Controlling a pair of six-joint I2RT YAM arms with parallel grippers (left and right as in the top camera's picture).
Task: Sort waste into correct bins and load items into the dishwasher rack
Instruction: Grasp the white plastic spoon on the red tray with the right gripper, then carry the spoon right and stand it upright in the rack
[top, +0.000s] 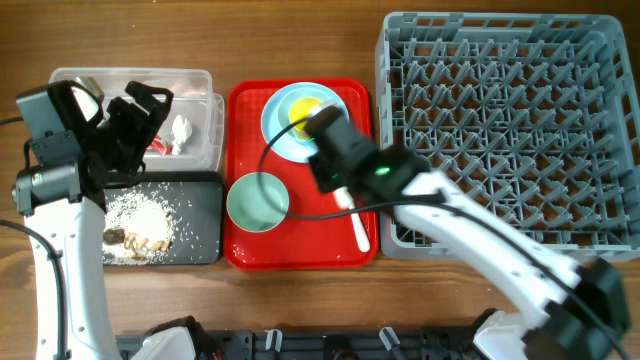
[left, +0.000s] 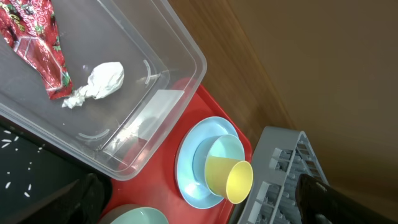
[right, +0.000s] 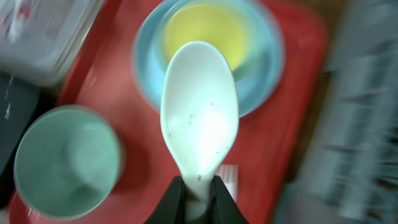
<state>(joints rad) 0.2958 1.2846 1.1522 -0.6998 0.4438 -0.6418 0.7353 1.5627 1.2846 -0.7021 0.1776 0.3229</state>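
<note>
right claw (right: 198, 194) clenched on the handle of the white plastic spoon (right: 199, 106), which hangs over the red tray (right: 273, 155) near the yellow cup (right: 202, 31). left claw (top: 142, 108) spread wide, holding nothing, above the clear tub (left: 186, 62). we judge the waste done: crinkled red wrapper (left: 37, 43) and crumpled tissue (left: 102, 81) in the tub, grainy rice (top: 140, 212) on the matte black tray (top: 205, 200). remaining: cup, blue bowl (left: 214, 146), round plate (left: 185, 168), pale-green bowl (right: 65, 158), spoon, fork. the pegged grey rack (top: 500, 120) holds no dish.

R wrist view blurred; spoon (right: 199, 118) handle hidden btwn jaws; plate (top: 277, 135) partly covered overhead
</note>
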